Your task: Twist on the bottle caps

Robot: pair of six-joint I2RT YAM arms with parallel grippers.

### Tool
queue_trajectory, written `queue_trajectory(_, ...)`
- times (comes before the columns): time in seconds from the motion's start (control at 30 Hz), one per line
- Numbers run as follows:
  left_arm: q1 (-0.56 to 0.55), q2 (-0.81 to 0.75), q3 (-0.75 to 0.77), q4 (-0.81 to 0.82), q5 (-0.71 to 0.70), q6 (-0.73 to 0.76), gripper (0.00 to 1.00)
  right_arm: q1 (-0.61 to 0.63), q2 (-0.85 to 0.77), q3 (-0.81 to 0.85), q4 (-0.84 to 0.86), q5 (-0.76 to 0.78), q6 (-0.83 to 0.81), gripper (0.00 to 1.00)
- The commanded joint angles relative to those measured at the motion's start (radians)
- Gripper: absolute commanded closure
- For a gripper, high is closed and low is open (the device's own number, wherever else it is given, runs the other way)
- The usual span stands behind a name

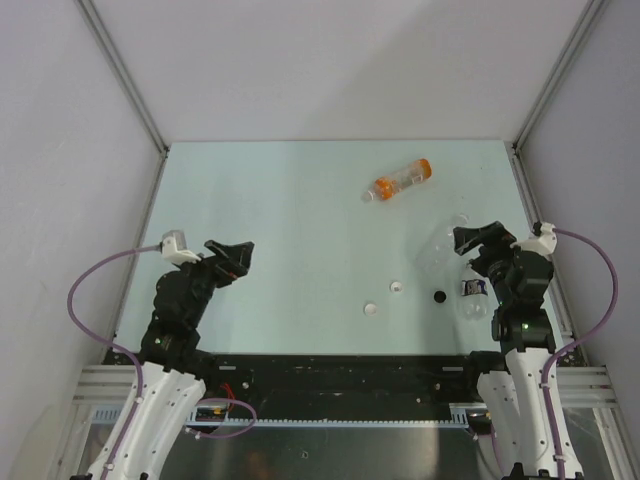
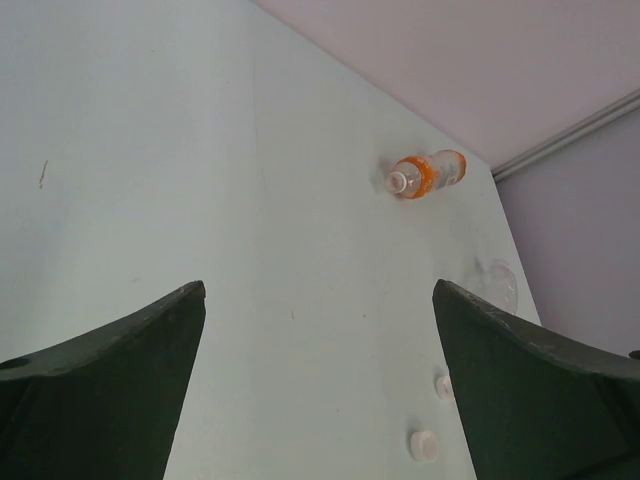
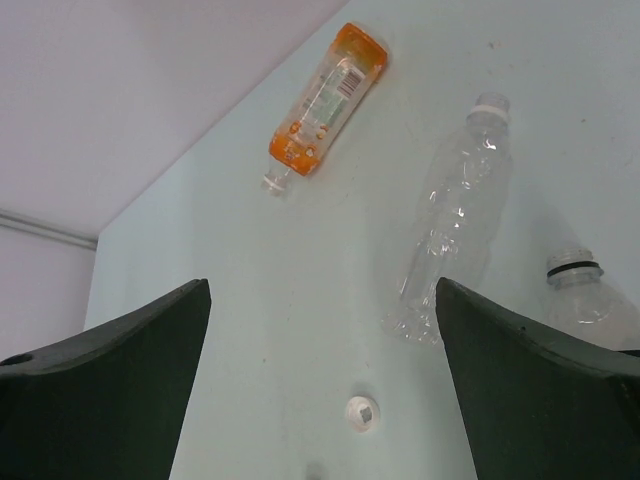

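Both arms crouch folded, wrists pointing to the far side. The left gripper (image 1: 238, 256) and the right gripper (image 1: 478, 238) are fully open and empty. The orange bottle (image 1: 400, 181) lies far out on its side. The two other bottles (image 1: 440, 250) lie beside the right arm, and the bottle caps (image 1: 397, 288) lie loose nearby.

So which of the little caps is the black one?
The black cap is the rightmost of the three in the top view. The middle cap and the left cap are both white.
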Motion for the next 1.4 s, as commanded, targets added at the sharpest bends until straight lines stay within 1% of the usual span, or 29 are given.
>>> queue_trajectory(0.0,-0.003,0.03,0.002,0.019,-0.004,0.002,0.01,-0.004,-0.004,0.022,0.007,-0.021,0.026,0.01)
queue_trajectory(0.07,-0.003,0.053,0.009,0.018,0.01,0.008,0.01,-0.005,-0.008,0.021,0.009,-0.058,-0.004,0.04)
queue_trajectory(0.13,-0.004,0.09,0.015,0.019,0.047,0.0,0.0,-0.005,0.001,0.026,0.027,-0.136,-0.034,0.02)
queue_trajectory(0.2,-0.015,0.15,0.034,0.02,0.062,-0.005,0.01,-0.005,0.023,0.03,0.033,-0.19,-0.04,0.01)
queue_trajectory(0.27,-0.056,0.226,0.063,0.02,0.056,-0.008,0.0,-0.005,0.056,0.031,0.043,-0.215,-0.043,0.01)
queue_trajectory(0.3,-0.096,0.27,0.08,0.021,0.041,-0.01,0.01,-0.005,0.075,0.031,0.046,-0.219,-0.04,0.01)
queue_trajectory(0.4,-0.269,0.42,0.153,0.021,-0.076,0.003,0.01,-0.007,0.119,0.031,0.054,-0.242,-0.025,0.01)
queue_trajectory(0.43,-0.322,0.476,0.183,0.02,-0.092,0.016,0.01,-0.008,0.129,0.031,0.057,-0.251,-0.023,0.01)
queue_trajectory(0.57,-0.492,0.721,0.314,0.02,-0.071,0.042,0.01,-0.009,0.141,0.031,0.051,-0.243,-0.02,0.01)
queue_trajectory(0.67,-0.609,0.898,0.417,0.019,-0.068,0.061,0.01,-0.009,0.116,0.031,0.034,-0.213,-0.022,0.01)
queue_trajectory(0.77,-0.683,1.042,0.513,0.019,-0.042,0.064,0.04,-0.01,0.078,0.031,0.011,-0.164,-0.027,0.01)
queue_trajectory(0.9,-0.74,1.187,0.612,0.019,0.005,0.081,0.1,-0.011,0.039,0.031,-0.013,-0.115,-0.034,0.01)
queue_trajectory(1.0,-0.766,1.261,0.656,0.017,0.07,0.093,0.16,-0.011,0.026,0.031,-0.021,-0.092,-0.042,0.01)
queue_trajectory(1.23,-0.794,1.378,0.673,0.017,0.113,0.082,0.24,-0.012,0.042,0.032,-0.029,-0.071,-0.04,0.01)
queue_trajectory(1.37,-0.798,1.432,0.69,0.017,0.122,0.076,0.35,-0.013,0.065,0.032,-0.025,-0.086,-0.038,0.01)
